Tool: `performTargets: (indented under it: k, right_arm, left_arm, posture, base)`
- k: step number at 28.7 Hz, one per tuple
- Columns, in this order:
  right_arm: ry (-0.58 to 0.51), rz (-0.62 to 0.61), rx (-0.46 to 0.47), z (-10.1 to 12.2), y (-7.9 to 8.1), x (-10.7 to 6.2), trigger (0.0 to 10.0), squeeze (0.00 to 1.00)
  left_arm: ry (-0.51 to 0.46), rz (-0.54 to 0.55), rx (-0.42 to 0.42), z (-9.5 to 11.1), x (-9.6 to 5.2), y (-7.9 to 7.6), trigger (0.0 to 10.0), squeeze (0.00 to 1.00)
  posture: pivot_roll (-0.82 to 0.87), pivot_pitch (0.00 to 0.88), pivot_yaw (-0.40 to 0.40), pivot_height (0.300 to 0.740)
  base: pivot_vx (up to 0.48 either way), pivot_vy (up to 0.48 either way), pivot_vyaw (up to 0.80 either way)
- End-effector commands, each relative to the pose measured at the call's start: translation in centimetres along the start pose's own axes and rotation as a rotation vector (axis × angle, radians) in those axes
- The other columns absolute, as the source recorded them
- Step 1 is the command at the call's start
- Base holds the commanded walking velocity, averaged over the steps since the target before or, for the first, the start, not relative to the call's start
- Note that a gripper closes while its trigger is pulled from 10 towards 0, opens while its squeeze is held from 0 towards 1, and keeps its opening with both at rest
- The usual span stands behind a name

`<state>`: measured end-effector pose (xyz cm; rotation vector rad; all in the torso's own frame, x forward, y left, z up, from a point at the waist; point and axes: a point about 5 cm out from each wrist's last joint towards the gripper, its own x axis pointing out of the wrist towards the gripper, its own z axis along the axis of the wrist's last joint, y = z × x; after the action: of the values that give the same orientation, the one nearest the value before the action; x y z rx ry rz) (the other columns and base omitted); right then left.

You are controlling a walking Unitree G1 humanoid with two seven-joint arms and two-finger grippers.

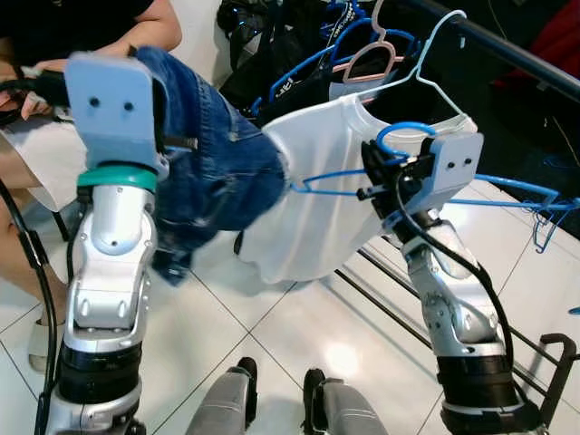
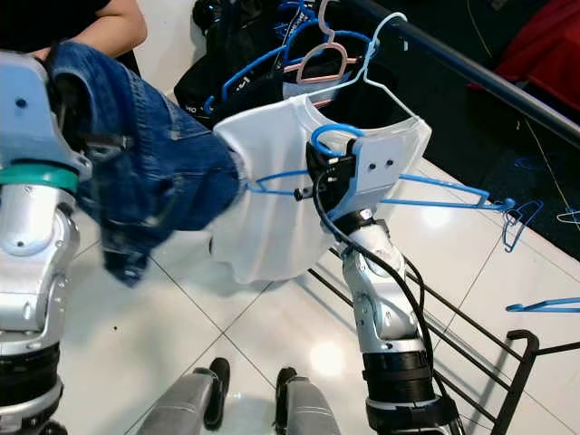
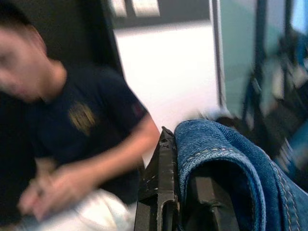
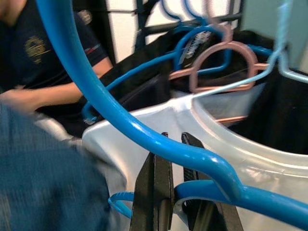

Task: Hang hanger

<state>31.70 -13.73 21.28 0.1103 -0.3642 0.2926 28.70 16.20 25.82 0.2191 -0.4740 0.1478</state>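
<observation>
Right end effector (image 1: 385,177) clamps blue plastic hanger (image 1: 507,186), not yet hooked on dark rail (image 1: 517,50) at 1 o'clock. Left end effector (image 3: 180,192) grips blue denim jeans (image 1: 213,172).

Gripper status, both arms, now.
Left gripper: shut on the blue jeans, held up at the robot's left.
Right gripper: shut on the blue hanger, in front of the white shirt.
</observation>
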Motion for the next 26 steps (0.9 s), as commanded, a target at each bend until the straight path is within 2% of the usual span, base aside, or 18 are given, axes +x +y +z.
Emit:
performTargets:
  k: [1, 8, 11, 14, 17, 19, 21, 22, 25, 26]
  right_arm:
    - [0.020, -0.023, 0.002, -0.7, -0.4, -0.3, 10.0, 0.00]
    - [0.026, -0.022, -0.003, -1.2, -0.1, -0.4, 10.0, 0.00]
    - [0.022, -0.026, 0.026, -1.4, 0.2, -0.4, 10.0, 0.00]
    - [0.051, -0.021, -0.053, -2.0, 0.4, -0.4, 10.0, 0.00]
    - [0.064, -0.029, -0.064, -2.2, 0.4, -0.3, 10.0, 0.00]
    - [0.051, -0.046, -0.015, -2.2, 0.3, -0.2, 10.0, 0.00]
    - [0.051, -0.046, -0.015, -2.2, 0.3, -0.2, 10.0, 0.00]
    - [0.040, -0.045, -0.004, -2.1, 0.4, -0.2, 10.0, 0.00]
    - [0.035, -0.037, 0.000, -2.1, 0.5, -0.1, 10.0, 0.00]
    - [0.037, -0.029, 0.000, -2.2, 0.6, -0.1, 10.0, 0.00]
  left_arm:
    - [-0.003, -0.044, -0.018, 0.2, -0.4, -0.4, 10.0, 0.00]
    - [-0.007, -0.084, -0.015, 0.2, -0.6, -0.7, 10.0, 0.00]
    - [0.000, -0.086, -0.021, 0.1, -0.5, -0.6, 10.0, 0.00]
    - [0.006, -0.084, -0.033, 0.0, -0.3, -0.7, 10.0, 0.00]
    - [0.006, -0.085, -0.038, 0.0, -0.2, -0.8, 10.0, 0.00]
    - [0.051, -0.087, -0.088, -0.2, -0.3, -1.2, 10.0, 0.00]
    - [0.051, -0.087, -0.088, -0.2, -0.3, -1.2, 10.0, 0.00]
    - [0.077, -0.089, -0.116, -0.3, -0.4, -1.4, 10.0, 0.00]
    - [0.091, -0.106, -0.109, -0.3, -0.6, -1.6, 10.0, 0.00]
    - [0.107, -0.123, -0.054, -0.6, -0.8, -1.7, 10.0, 0.00]
  posture:
    - [0.05, 0.137, 0.002, 0.740]
    - [0.06, 0.137, 0.011, 0.740]
    - [0.07, 0.135, 0.016, 0.740]
    - [0.07, 0.137, 0.018, 0.740]
    - [0.07, 0.137, 0.018, 0.740]
    - [0.07, 0.139, 0.016, 0.740]
    - [0.07, 0.139, 0.016, 0.740]
    - [0.07, 0.139, 0.016, 0.740]
    - [0.08, 0.138, 0.015, 0.740]
    - [0.08, 0.128, 0.013, 0.740]
  base:
    - [0.000, 0.000, 0.00]
    - [0.000, 0.000, 0.00]
    - [0.000, 0.000, 0.00]
    - [0.000, 0.000, 0.72]
    - [0.000, 0.000, 0.71]
    - [0.000, 0.000, 0.67]
    - [0.000, 0.000, 0.67]
    - [0.000, 0.000, 0.67]
    - [0.000, 0.000, 0.67]
    - [0.000, 0.000, 0.69]
